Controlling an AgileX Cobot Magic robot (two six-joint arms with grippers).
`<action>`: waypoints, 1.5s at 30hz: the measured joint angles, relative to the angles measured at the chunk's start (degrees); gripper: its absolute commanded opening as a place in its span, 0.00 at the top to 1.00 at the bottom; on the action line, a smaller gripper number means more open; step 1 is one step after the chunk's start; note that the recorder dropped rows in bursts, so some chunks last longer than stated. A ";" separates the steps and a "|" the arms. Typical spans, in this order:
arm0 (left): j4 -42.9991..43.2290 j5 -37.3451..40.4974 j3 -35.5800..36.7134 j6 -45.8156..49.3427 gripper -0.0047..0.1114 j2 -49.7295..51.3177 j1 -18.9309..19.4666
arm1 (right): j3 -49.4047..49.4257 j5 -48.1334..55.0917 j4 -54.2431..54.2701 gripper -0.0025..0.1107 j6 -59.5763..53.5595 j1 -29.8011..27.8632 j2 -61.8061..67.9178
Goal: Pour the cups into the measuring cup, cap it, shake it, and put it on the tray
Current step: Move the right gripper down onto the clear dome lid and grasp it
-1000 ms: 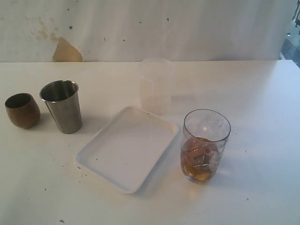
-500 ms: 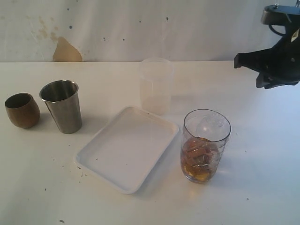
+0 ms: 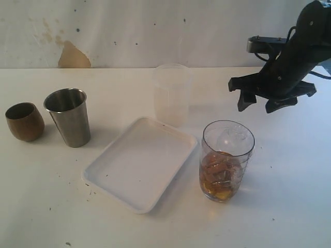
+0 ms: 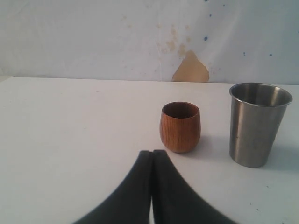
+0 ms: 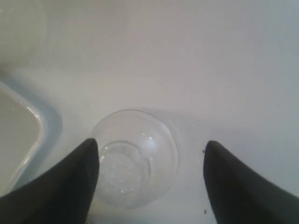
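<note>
The brown wooden cup (image 3: 23, 121) and the steel tumbler (image 3: 68, 117) stand side by side at the far left; both show in the left wrist view, wooden cup (image 4: 181, 127) and tumbler (image 4: 258, 123). My left gripper (image 4: 153, 153) is shut and empty, a short way in front of the wooden cup. The measuring cup (image 3: 226, 160) holds brown contents, right of the tray (image 3: 140, 163). The clear cap (image 5: 135, 156) lies on the table behind it, seen faintly through the glass (image 3: 232, 135). My right gripper (image 3: 258, 106) hovers open above the cap, whose dome sits between its fingertips (image 5: 150, 147), untouched.
A frosted translucent container (image 3: 172, 94) stands behind the tray's far corner. The tray's rounded corner (image 5: 28, 126) lies close beside the cap. A stained wall runs along the table's back edge.
The right arm has come into view from the right and moved left and down over the cap. Its jaws have opened. Cups, tray and left gripper have not moved.
</note>
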 measured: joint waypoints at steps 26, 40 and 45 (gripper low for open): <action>0.00 0.00 0.00 0.00 0.96 0.00 0.00 | -4.21 7.09 5.60 0.45 -6.73 2.36 8.25; 0.00 0.00 0.00 0.00 0.96 0.00 0.00 | -4.83 6.20 3.42 0.98 -6.88 2.36 8.82; 0.00 0.00 0.00 0.00 0.96 0.00 0.00 | -4.60 8.03 -3.81 0.98 -6.88 2.36 7.55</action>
